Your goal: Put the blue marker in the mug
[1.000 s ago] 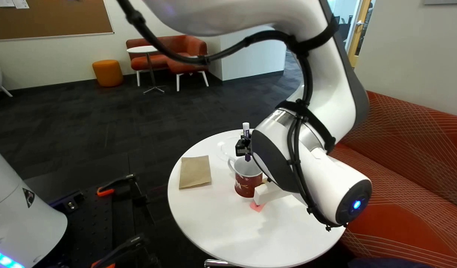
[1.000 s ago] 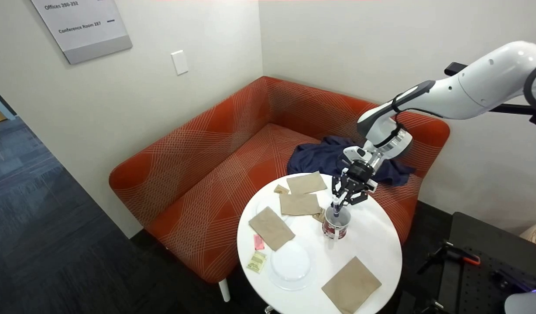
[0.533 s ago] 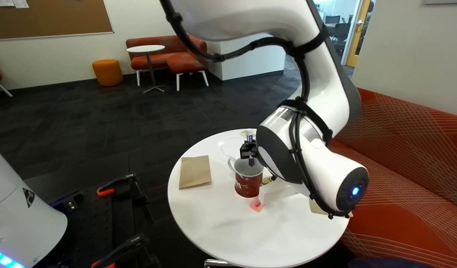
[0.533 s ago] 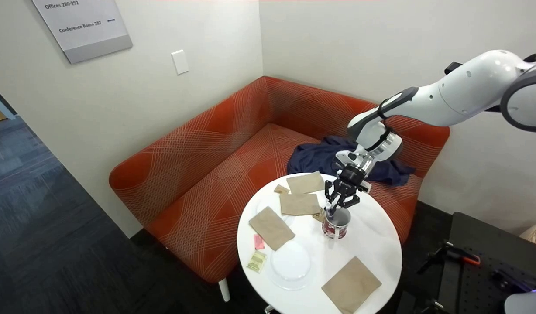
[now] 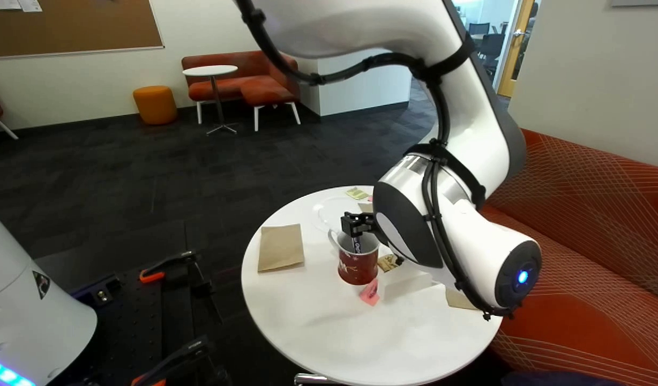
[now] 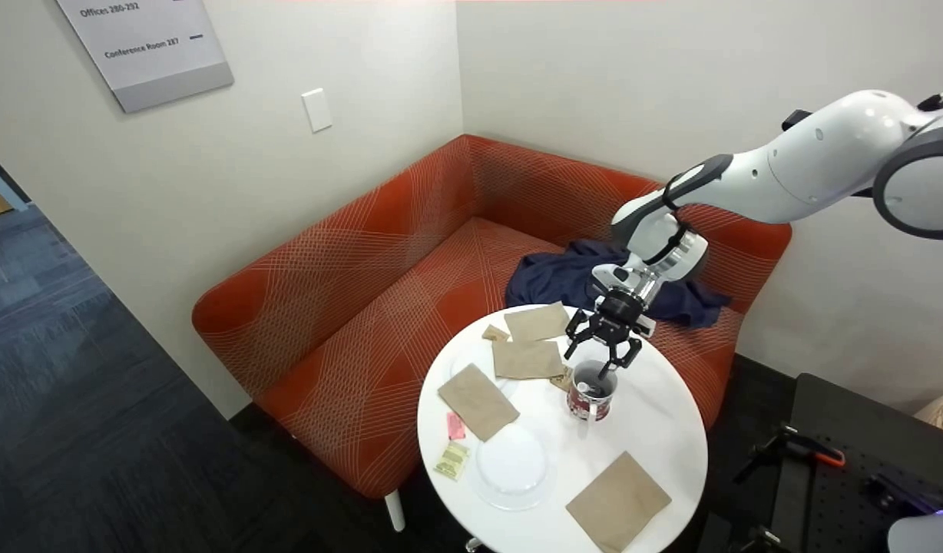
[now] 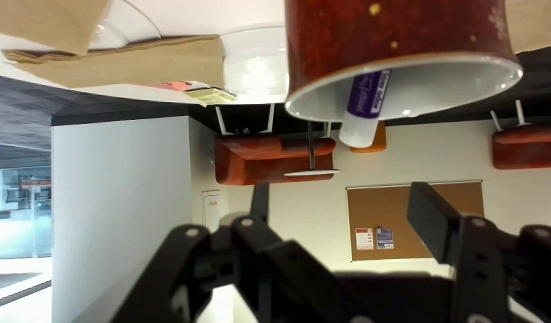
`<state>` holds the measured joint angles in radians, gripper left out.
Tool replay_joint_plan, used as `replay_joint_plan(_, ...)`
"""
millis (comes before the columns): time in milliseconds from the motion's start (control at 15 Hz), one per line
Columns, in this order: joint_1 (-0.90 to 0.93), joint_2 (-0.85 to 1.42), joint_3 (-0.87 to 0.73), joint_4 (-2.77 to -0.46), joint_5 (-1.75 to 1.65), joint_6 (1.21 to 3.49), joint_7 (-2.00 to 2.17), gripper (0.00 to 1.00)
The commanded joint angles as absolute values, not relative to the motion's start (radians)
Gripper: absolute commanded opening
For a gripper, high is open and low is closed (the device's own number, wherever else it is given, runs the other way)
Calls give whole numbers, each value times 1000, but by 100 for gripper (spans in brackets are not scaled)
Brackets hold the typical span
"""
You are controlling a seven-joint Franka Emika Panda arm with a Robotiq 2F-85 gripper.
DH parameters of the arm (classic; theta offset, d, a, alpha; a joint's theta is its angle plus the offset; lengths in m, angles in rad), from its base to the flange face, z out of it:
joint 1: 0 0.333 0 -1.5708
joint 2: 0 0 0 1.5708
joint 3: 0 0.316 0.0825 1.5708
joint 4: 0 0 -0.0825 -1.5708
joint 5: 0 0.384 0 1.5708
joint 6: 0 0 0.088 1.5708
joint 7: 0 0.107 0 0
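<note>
Black fingers [image 7: 432, 220] stand wide apart, the robot's gripper [image 7: 343, 211] holding nothing, a spread that seems meant to leave the marker [image 7: 366, 101] free. The marker, blue-purple with a white end, leans inside a red mug [image 7: 401, 31], its white end uppermost; a mouth so much wider than the barrel is likely why it tilts. In an exterior view one fingertip overlaps that mouth, though contact with the rim cannot be told. The handle [image 6: 592, 412] points away from the arm [image 6: 794, 173], which should keep the reach unhindered. The task looks all but done, with a clean lift away judged the remaining move. Beyond, on the round white table [image 5: 329, 327], a brown paper sheet [image 5: 281, 247] lies flat, apart from the mug, apparently no part of the job. A red sofa [image 6: 379, 330] borders the table, a dark blue cloth [image 6: 552, 280] slung on its seat. Farther back, across a dark carpet [image 5: 120, 166], an orange stool [image 5: 155, 105] stands near the wall [image 5: 93, 80].
</note>
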<state>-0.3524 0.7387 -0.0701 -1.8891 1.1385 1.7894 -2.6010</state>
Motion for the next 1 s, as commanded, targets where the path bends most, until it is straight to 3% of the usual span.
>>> replay_joint_plan(0, -345, 658, -108, -1920, 1126, 1740, -2597, 100)
replay_joint_plan(933, -371, 378, -213, -1960, 959, 1390, -2583, 100)
